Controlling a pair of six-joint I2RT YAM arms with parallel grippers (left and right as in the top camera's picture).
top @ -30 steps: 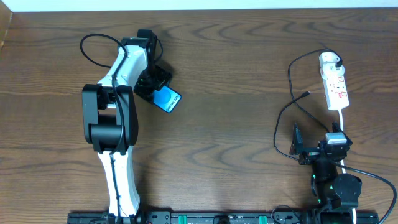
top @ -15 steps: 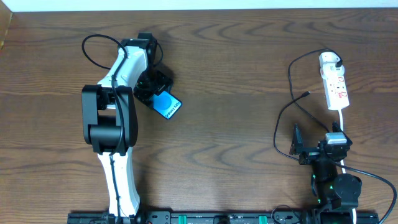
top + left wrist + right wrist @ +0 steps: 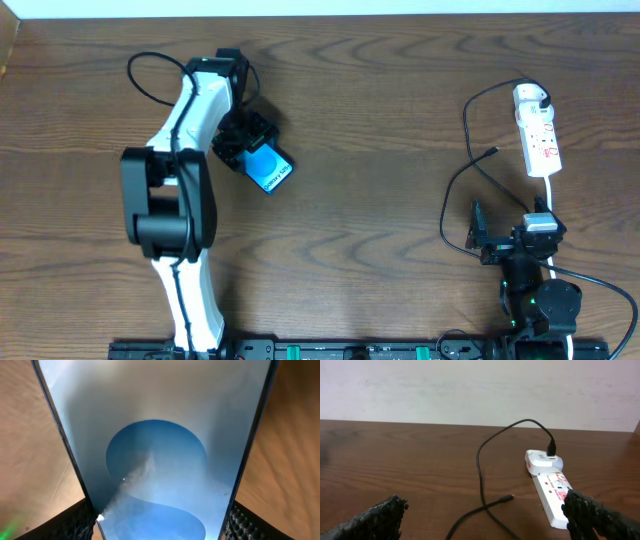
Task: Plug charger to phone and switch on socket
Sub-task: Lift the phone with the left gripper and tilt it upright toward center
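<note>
The phone (image 3: 269,169), light-blue screen with darker blue circles, is at the left of the table in my left gripper (image 3: 245,143), which is shut on its edges. In the left wrist view the phone (image 3: 160,435) fills the frame between the two finger pads. The white socket strip (image 3: 537,132) lies at the right, with a white adapter at its far end. The black charger cable (image 3: 466,170) loops from it, and its plug tip (image 3: 492,152) lies loose on the table. My right gripper (image 3: 478,236) is open and empty, near the table's front edge. The cable tip (image 3: 508,497) and the socket (image 3: 551,488) show in the right wrist view.
The white power-strip cord (image 3: 550,195) runs from the strip toward the right arm's base. A thin black cable (image 3: 150,70) loops beside the left arm. A pale wall stands behind the table.
My left gripper has turned and shifted slightly with the phone, which now lies at a different angle. The right arm, cable and socket have not moved.
</note>
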